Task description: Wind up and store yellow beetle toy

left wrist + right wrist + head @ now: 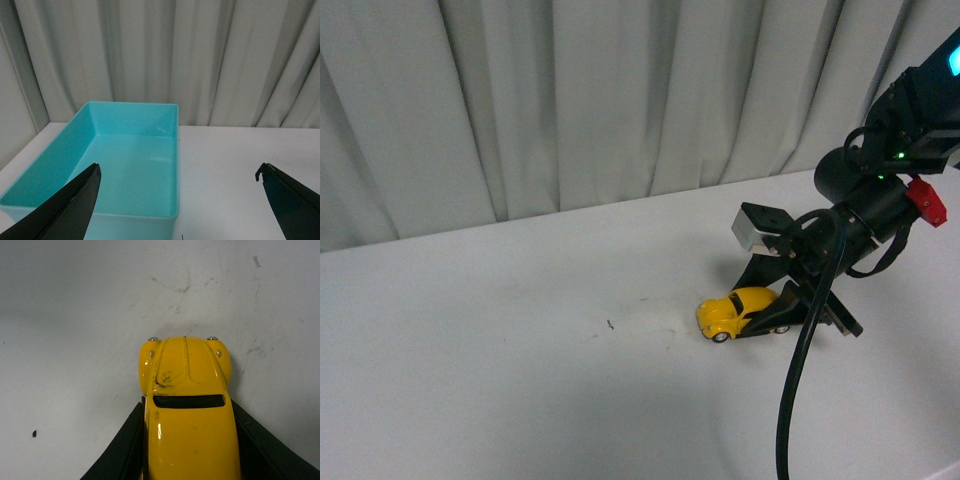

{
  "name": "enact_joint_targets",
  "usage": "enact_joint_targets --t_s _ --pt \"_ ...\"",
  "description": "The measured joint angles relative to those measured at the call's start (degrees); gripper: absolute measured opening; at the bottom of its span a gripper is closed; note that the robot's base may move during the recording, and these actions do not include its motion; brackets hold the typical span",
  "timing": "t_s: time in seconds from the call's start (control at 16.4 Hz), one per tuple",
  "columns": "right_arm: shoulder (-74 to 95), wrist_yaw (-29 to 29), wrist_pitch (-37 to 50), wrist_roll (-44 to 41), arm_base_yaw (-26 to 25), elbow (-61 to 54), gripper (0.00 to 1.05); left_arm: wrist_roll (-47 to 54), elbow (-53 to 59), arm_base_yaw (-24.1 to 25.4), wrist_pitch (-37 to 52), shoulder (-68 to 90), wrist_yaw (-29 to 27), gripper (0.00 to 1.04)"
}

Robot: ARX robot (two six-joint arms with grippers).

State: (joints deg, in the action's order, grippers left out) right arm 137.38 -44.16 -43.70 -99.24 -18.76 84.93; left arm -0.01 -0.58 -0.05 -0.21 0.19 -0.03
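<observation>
A: Front view?

B: Beetle [730, 312] is seen on the table [520, 380], right of centre, on its wheels, free end pointed left. Right gripper [762, 318] is positioned low at its other end, angled down from the right. One black finger is laid along the near side. The far side is hidden by the car. A curtain [570, 100] is hung behind the table. A dark speck [609, 323] is noted left of the beetle, well apart.

A: Left wrist?

B: Left gripper [178, 170] is seen spread wide, with nothing held between its fingers [70, 207]. A teal bin [135, 117] is framed past them. It is set on the table [240, 165], hard against the curtain [200, 60].

A: Right wrist?

B: Beetle [186, 370] is viewed from above, rounded end away from the camera. Two small silver lamps are seen at that end. Right gripper [187, 407] is closed to body width. Its fingers [120, 450] are pressed on both flanks from the dark window back. The car is held and its wheels are hidden. Dark scuffs are noted on the yellow paint ahead of the window. The table [75, 340] ahead of it is marked with faint smudges.
</observation>
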Motion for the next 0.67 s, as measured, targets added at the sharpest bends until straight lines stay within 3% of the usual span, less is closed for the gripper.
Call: enact_joint_targets --t_s 0.24,0.67 --pt "-4.3 1.3 1.9 -0.9 -6.5 -9.2 0.42 0.0 0.0 0.0 0.0 0.0 0.0 0.98" --pt "-4.9 1.3 2.8 -0.9 -7.1 -10.2 0.42 0.0 0.0 0.0 0.0 0.0 0.0 0.98"
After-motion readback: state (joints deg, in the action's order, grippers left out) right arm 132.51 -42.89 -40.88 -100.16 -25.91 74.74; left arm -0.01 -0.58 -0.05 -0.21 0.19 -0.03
